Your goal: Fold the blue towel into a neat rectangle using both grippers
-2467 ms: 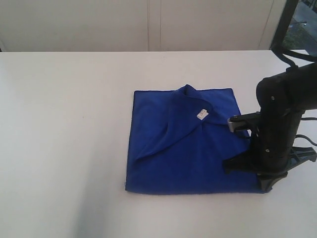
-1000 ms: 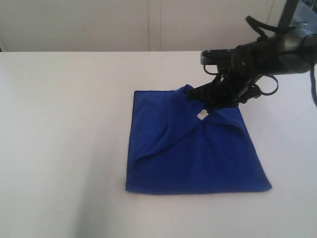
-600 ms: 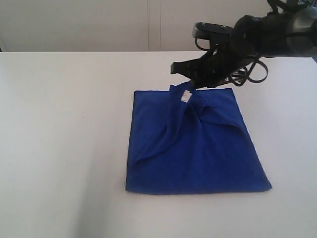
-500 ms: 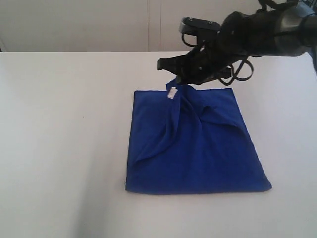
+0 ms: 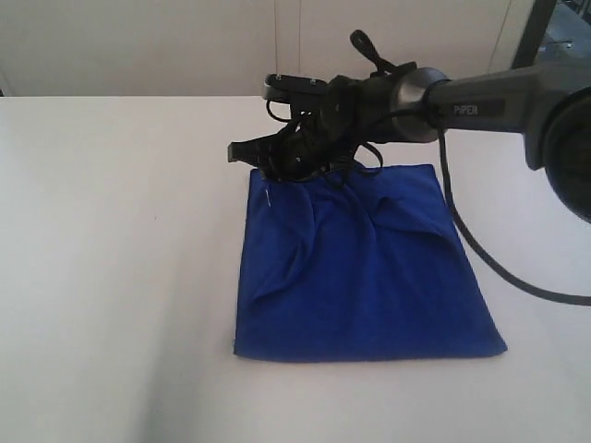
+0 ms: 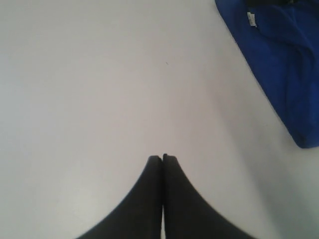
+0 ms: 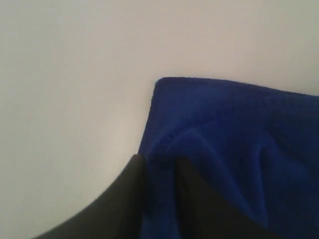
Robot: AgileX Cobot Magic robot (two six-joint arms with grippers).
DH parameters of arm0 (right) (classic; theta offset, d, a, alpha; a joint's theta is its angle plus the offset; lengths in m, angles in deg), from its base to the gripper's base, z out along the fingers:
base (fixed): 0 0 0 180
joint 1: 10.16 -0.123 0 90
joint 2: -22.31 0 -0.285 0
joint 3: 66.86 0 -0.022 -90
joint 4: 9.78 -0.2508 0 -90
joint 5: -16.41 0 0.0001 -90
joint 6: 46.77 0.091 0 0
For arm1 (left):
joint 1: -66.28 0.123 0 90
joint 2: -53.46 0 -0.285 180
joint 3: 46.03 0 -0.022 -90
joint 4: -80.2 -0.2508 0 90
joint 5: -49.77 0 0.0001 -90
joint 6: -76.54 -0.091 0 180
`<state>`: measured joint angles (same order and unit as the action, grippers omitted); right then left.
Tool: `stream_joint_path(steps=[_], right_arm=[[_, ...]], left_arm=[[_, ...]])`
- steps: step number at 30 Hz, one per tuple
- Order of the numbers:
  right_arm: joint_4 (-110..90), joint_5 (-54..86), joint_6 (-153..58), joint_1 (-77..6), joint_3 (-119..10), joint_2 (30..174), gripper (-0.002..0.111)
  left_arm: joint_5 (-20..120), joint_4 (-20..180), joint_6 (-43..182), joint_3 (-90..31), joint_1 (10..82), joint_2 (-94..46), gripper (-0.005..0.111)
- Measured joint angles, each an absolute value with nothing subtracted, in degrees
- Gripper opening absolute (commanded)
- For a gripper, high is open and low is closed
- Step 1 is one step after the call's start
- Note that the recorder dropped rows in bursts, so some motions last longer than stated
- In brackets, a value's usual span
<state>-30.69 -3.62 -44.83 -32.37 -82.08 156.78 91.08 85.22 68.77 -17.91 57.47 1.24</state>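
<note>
The blue towel (image 5: pixel 369 277) is lying mostly flat on the white table (image 5: pixel 111 231). It is looking soft, light and limp, a fuzzy cloth that is likely to sag, drag and crease rather than hold a shape. I judge a corner or hemmed edge the best place to pinch, with enough pile between the pads to stop slipping.

The right gripper (image 7: pixel 159 167) is opening just above the towel's back edge. Its jaws are standing narrowly apart and are opening, with blue fabric showing through the gap. One corner of the towel is lying just ahead of the fingertips, and the rest is spreading away to one side in soft ridges. A small white label (image 6: pixel 250 19) is showing near the fingertips.

The left gripper (image 6: pixel 162 158) is hanging over bare table, its jaws pressed together on nothing. The towel is lying well ahead of them and off to one side, not touching.
</note>
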Motion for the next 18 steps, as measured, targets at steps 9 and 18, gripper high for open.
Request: stream_joint_path(steps=[9,18], right_arm=[[-30.69,-22.30,-46.77,-24.53,-84.29,149.42,0.037],[-30.48,-25.04,-48.38,-14.89,-77.97,149.70,0.037]], left_arm=[[91.08,85.22,68.77,-17.91,57.47,1.24,0.000],[91.08,85.22,68.77,-17.91,57.47,1.24,0.000]])
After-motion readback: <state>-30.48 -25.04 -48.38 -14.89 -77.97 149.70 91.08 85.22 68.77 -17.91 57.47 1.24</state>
